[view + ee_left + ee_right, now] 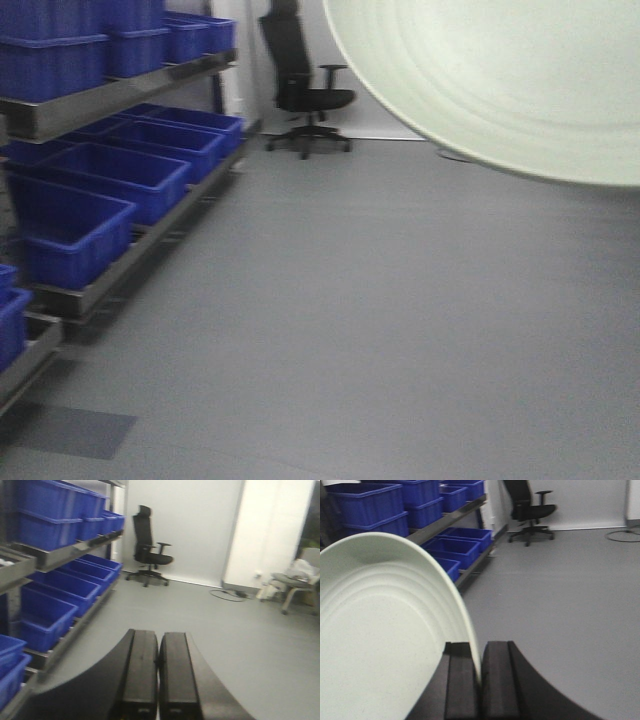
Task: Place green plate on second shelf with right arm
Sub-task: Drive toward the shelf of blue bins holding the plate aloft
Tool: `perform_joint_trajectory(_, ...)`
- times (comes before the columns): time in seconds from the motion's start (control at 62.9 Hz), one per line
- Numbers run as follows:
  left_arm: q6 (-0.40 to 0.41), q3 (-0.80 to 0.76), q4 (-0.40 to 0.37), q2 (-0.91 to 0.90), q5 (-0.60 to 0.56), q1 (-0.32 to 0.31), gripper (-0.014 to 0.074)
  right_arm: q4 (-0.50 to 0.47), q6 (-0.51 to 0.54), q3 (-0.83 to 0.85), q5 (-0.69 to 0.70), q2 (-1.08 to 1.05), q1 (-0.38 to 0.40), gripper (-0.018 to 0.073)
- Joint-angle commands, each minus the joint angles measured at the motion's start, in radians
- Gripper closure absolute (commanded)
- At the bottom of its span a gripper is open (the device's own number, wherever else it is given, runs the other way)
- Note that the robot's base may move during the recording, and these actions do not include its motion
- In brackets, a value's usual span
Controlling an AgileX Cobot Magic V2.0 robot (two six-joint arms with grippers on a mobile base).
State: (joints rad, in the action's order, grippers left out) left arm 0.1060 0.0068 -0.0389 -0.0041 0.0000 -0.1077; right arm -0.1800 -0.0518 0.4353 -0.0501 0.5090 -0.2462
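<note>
We record: green plate, pale mint, unmarked but for faint concentric rings; right gripper and left gripper, matt black; bins, deep blue; shelf rails, dull grey; floor, plain grey; office chair, black; wall, white.

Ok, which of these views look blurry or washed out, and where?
Front view: soft throughout, the green plate looms close and defocused. Left wrist view: blue bins smear at the left edge, white wall panel glares. Right wrist view: plate and right gripper are soft.
</note>
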Motion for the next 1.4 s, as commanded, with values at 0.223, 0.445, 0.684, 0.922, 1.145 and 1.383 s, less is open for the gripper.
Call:
perform_joint_trajectory(0.223, 0.003, 0.041, -0.006, -0.016, -0.079, -0.005, 0.0466, -0.001, 0.004, 0.034, 0.11, 0.0, 0.003, 0.0504)
perform_joint_trajectory(0.445, 0.003, 0.041, -0.006, -0.016, -0.079, -0.005, 0.0466, -0.001, 0.004, 0.034, 0.11, 0.0, 0.003, 0.0504)
perform_joint_trajectory(0.684, 0.003, 0.041, -0.006, -0.016, -0.079, -0.005, 0.0466, -0.001, 0.004, 0.034, 0.11, 0.0, 0.003, 0.0504)
perform_joint_trajectory(0.922, 0.003, 0.041, -0.006, -0.016, -0.079, -0.005, 0.0466, -0.001, 0.004, 0.034, 0.11, 0.0, 0.003, 0.0504)
perform_joint_trajectory(1.145, 0.003, 0.041, -0.006, -0.016, -0.079, -0.005, 0.0466, -0.001, 0.004, 0.034, 0.11, 0.0, 0.003, 0.0504)
perform_joint_trajectory(1.383, 0.003, 0.041, -0.006, -0.016, -0.079, -0.005, 0.0466, -0.001, 0.004, 0.034, 0.11, 0.0, 0.003, 0.0504)
